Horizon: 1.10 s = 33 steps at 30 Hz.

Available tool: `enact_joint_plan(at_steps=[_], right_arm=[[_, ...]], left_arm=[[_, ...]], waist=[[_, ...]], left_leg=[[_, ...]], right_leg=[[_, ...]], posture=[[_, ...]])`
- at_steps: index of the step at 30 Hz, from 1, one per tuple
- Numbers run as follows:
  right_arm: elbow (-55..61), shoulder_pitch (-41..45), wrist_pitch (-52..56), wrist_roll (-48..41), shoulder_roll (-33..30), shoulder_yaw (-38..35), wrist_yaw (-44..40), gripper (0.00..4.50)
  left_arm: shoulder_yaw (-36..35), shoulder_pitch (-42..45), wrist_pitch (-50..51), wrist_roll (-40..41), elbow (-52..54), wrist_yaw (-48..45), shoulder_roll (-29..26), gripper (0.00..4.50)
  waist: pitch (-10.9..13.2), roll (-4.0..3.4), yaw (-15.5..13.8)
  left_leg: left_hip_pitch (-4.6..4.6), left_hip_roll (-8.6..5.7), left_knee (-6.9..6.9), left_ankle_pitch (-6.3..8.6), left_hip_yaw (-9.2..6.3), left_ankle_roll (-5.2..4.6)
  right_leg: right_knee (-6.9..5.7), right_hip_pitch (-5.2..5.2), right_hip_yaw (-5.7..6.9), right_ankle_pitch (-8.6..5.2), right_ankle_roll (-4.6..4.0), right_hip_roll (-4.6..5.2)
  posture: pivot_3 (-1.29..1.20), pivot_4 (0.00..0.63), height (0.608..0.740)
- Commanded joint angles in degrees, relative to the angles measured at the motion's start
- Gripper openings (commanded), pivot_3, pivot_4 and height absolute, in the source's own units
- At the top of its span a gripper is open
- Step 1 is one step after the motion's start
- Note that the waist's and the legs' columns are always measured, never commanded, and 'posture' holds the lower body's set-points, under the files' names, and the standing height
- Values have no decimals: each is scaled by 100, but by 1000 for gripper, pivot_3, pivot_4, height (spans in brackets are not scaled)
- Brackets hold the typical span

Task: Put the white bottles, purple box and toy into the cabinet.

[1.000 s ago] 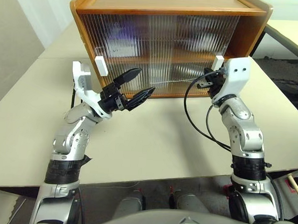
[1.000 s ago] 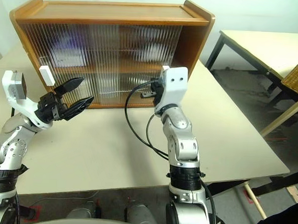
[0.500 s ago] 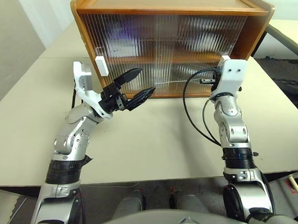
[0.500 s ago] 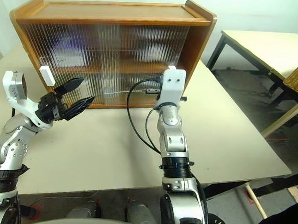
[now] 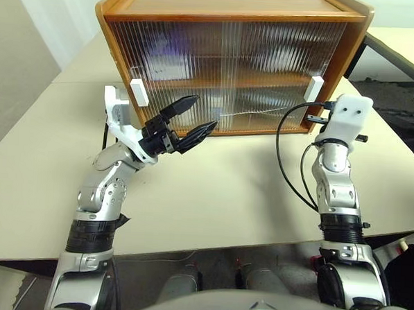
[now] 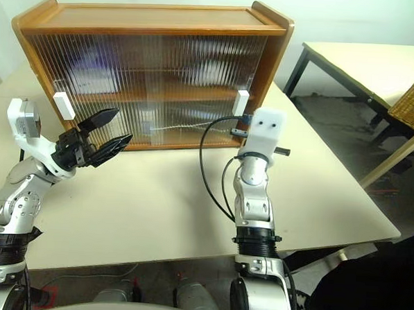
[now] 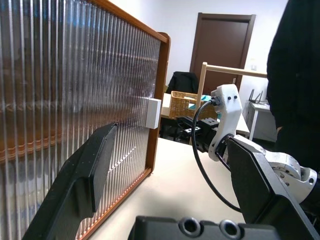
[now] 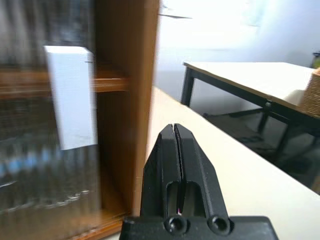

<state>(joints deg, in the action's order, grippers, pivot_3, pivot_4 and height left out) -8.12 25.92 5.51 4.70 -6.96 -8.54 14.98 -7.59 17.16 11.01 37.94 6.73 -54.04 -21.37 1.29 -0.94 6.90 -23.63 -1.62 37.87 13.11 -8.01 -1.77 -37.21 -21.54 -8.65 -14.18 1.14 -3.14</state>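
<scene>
The cabinet (image 5: pixel 233 62) stands at the back of the table (image 5: pixel 212 197), both ribbed doors drawn across, the right one not fully shut; a purple blur behind the upper-left pane is likely the purple box (image 5: pixel 172 47), already shelved. Right gripper (image 8: pixel 176 150), fingers pressed together and empty, sits just beside the right door handle (image 5: pixel 313 88). Left gripper (image 5: pixel 193 119) hovers spread, empty, before the left door. Judged stage: closing up. Next move, likely pushing the right door further right with the right gripper to close the gap.

You have a pale beige table (image 5: pixel 212 197) before you. The cabinet (image 5: pixel 233 59) stands on its far part.
</scene>
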Motion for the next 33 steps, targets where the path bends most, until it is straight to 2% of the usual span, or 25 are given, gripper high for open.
enact_joint_plan(at_steps=[1, 3, 5, 12, 18, 33], right_arm=[[421, -97, 363, -639, 30, 124, -893, 50], [735, -180, 663, -1080, 14, 175, -1457, 50], [902, -121, 912, -1244, 23, 222, -1678, 50], [867, 260, 1168, -1255, 148, 246, -1636, 50], [-128, 696, 371, -824, 132, 144, -1153, 50], [-503, 725, -89, -271, -23, -66, -169, 50]], left_arm=[[57, 51, -62, -70, -74, -48, 4, 4500], [44, 54, -66, -70, -85, -52, -2, 4500], [40, 41, -74, -76, -81, -41, 4, 4500], [52, 5, -85, -83, -38, 9, 30, 4500], [42, -16, -106, -88, -4, 50, 26, 4500], [52, 22, -126, -81, -55, 32, 28, 4500]], waist=[[-1, -1, 17], [-3, 1, 29], [-3, 2, 33], [-4, 2, 28], [-5, 0, 21], [-6, -1, -48]], left_leg=[[-1, 0, -1, 0, 0, -1], [-2, 0, -2, -1, 2, -1], [-2, 0, -2, -1, 3, -1], [-2, 0, 5, -2, 3, -3], [2, 0, 5, -2, 1, -4], [-12, 0, 2, -2, 1, -4]], right_leg=[[0, 0, 0, -1, 1, 0], [0, 0, 0, -6, 6, -2], [1, 1, 0, -8, 4, -3], [1, -2, -3, -6, -2, -1], [1, -13, -2, -3, -6, -1], [1, -12, 0, -1, -6, 1]], posture=[[-164, 0, 740], [-164, 0, 740], [-154, 3, 740], [-145, 4, 740], [-137, 4, 740], [-149, 5, 740]])
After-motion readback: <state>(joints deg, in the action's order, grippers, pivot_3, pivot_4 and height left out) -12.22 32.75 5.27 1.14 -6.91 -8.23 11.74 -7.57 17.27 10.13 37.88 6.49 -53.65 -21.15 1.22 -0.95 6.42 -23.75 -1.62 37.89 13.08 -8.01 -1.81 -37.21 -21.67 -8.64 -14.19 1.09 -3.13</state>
